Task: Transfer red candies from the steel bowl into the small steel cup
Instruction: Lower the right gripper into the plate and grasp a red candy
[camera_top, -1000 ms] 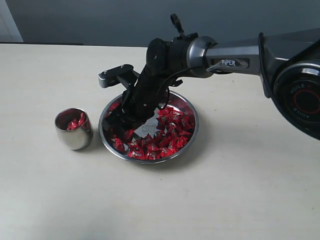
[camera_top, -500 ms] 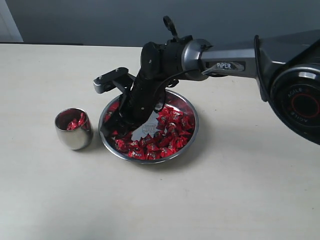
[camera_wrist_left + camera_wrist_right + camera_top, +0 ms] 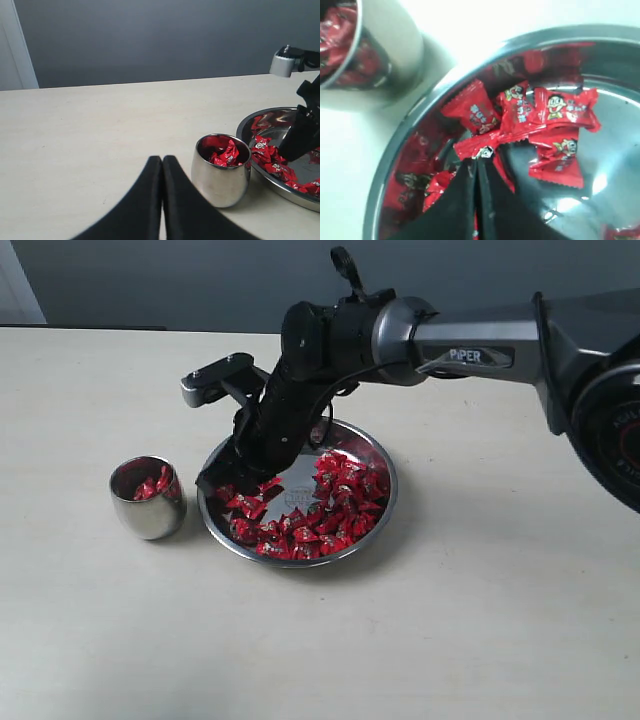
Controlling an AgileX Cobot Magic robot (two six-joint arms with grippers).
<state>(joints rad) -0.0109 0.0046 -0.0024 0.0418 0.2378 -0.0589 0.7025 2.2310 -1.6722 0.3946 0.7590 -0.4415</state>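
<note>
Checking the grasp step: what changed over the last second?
The right gripper closed and shifted toward the cup-side edge of the steel bowl, lifting slightly. Bowl and small steel cup stayed put.

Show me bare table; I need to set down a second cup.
Bare table lies camera-side of the steel bowl and small steel cup, and past the bowl opposite the cup. Crowded: the cup-bowl gap and the bowl's cup-side rim, under the right gripper.
</note>
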